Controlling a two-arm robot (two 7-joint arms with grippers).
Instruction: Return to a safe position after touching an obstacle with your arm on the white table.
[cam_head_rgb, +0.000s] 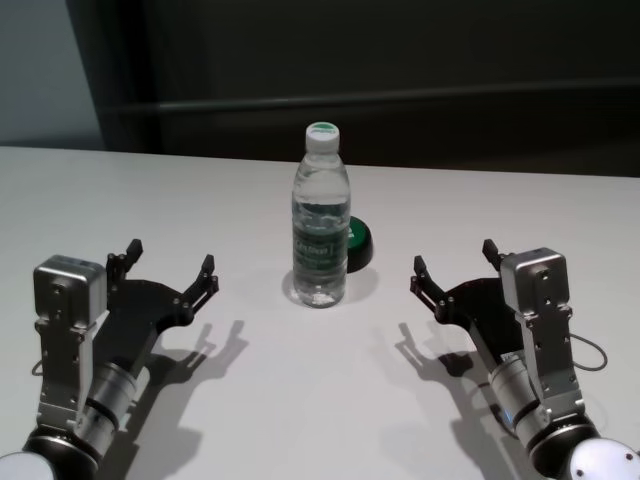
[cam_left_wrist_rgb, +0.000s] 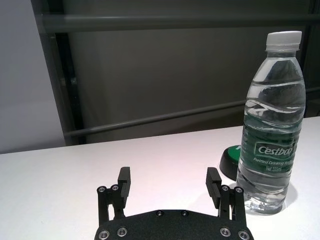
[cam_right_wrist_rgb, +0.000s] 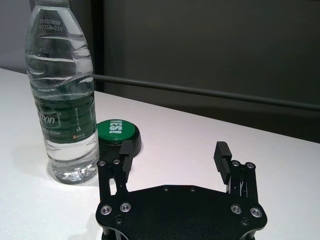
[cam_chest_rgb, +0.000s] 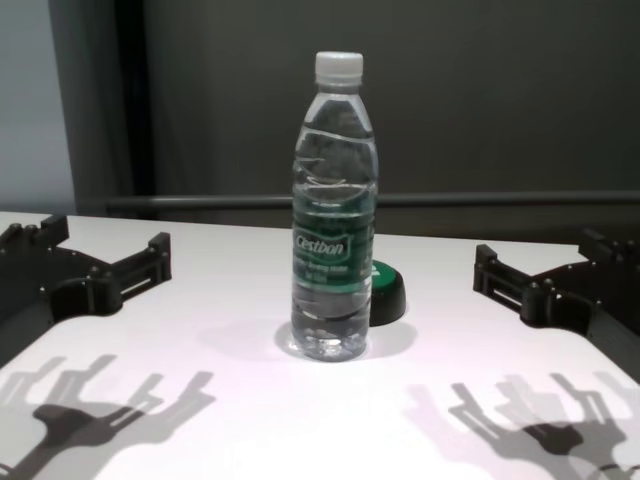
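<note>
The obstacle, a tall clear water bottle with a white cap and dark green label, stands upright mid-table on the white table; it also shows as the obstacle, the obstacle and the obstacle. My left gripper hovers low at the bottle's left, open and empty, apart from it; it shows too as the left gripper and the left gripper. My right gripper mirrors it at the right, open and empty, seen as the right gripper and the right gripper.
A low black disc with a green top sits just behind and to the right of the bottle, also the disc. A dark wall with a horizontal rail runs behind the table's far edge.
</note>
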